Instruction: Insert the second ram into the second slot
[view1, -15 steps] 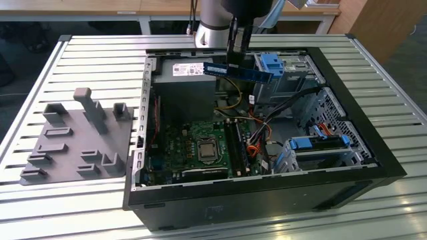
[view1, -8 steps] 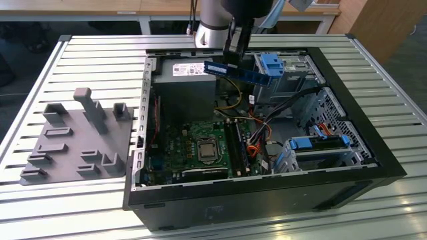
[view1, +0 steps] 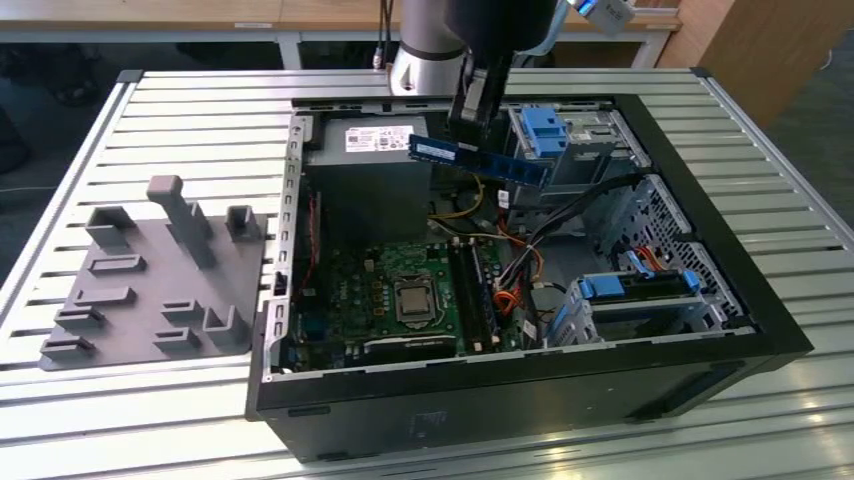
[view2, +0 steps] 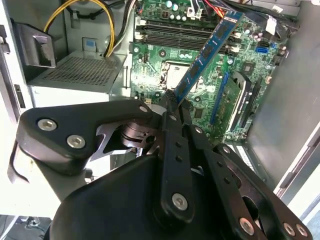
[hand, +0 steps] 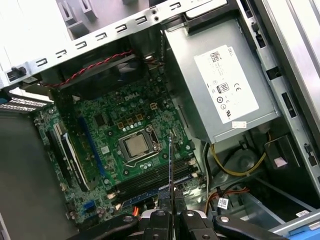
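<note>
Memory stick (view1: 478, 160) clamped between gripper (view1: 467, 132) fingers | held in air over open computer case (view1: 727, 240), toward its far edge, well above motherboard (view1: 380, 295) | slots (view1: 474, 285) not reached | pickup done, seating in second slot left

You've got an open PC case (view1: 507, 420) on a slatted table (view1: 160, 110), green motherboard (view1: 354, 290) and grey power supply (view1: 367, 150) inside, grey fixture plate (view1: 134, 300) just beside the case.
</note>
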